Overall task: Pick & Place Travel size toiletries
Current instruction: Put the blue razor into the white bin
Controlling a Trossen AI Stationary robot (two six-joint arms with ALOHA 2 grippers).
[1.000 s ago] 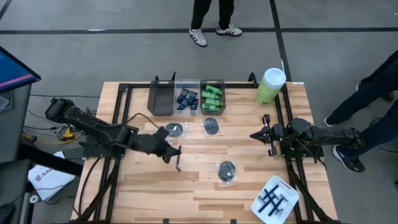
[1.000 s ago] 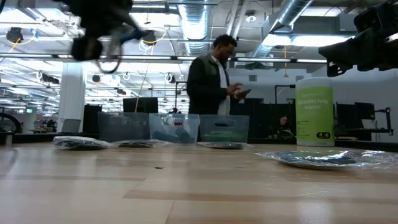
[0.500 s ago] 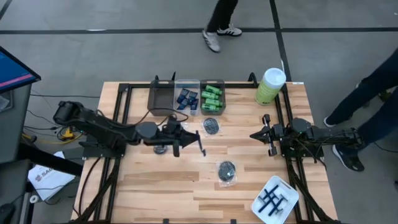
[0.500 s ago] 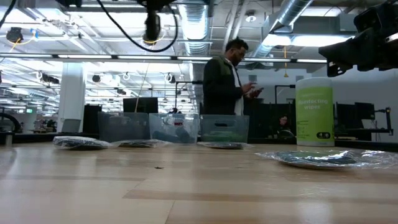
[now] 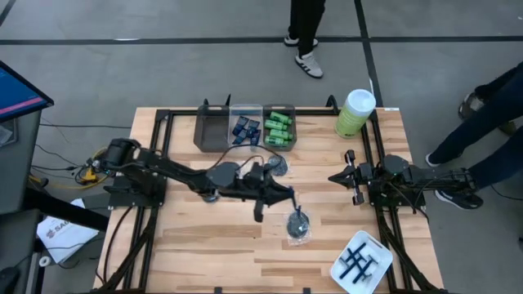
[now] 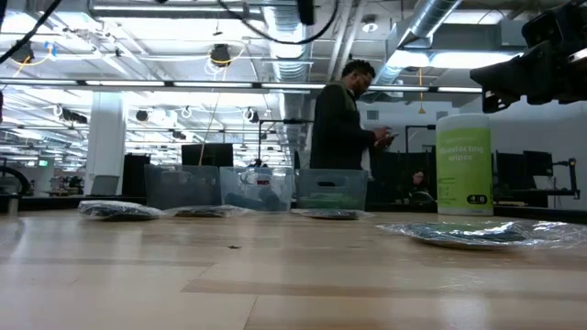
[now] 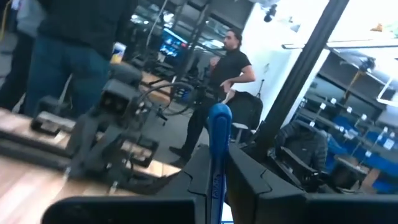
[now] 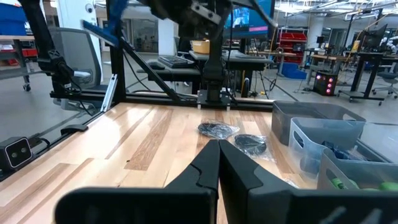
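My left gripper (image 5: 282,198) is out over the middle of the table, high above it, shut on a thin blue razor (image 7: 219,140). It stands just beside a round dark crinkly packet (image 5: 297,228) that lies flat on the wood. Two more packets (image 5: 278,166) lie near the far bins. The bins hold navy tubes (image 5: 244,129) and green mini bottles (image 5: 279,129). More razors lie in the white tray (image 5: 341,273) at the near right. My right gripper (image 5: 337,177) waits shut and empty at the right side. My left gripper pinches the blue razor between its two fingers (image 7: 202,177). The razor's long blue part (image 7: 219,127) sticks out past the fingertips, along the fingers. It is lifted clear of the table. Which end the fingers have is hidden by the fingers.
A tall green canister (image 5: 354,113) stands at the far right corner. An empty dark bin (image 5: 211,131) is leftmost in the bin row. People stand beyond the far edge (image 5: 306,33) and at the right (image 5: 490,106). Bare wood lies at the near left.
My left gripper has swung with the razor from the left middle of the table to the centre, rising higher, and now sits by the near-centre packet. The packets and bins have kept still. The person beyond the far edge has walked rightward.
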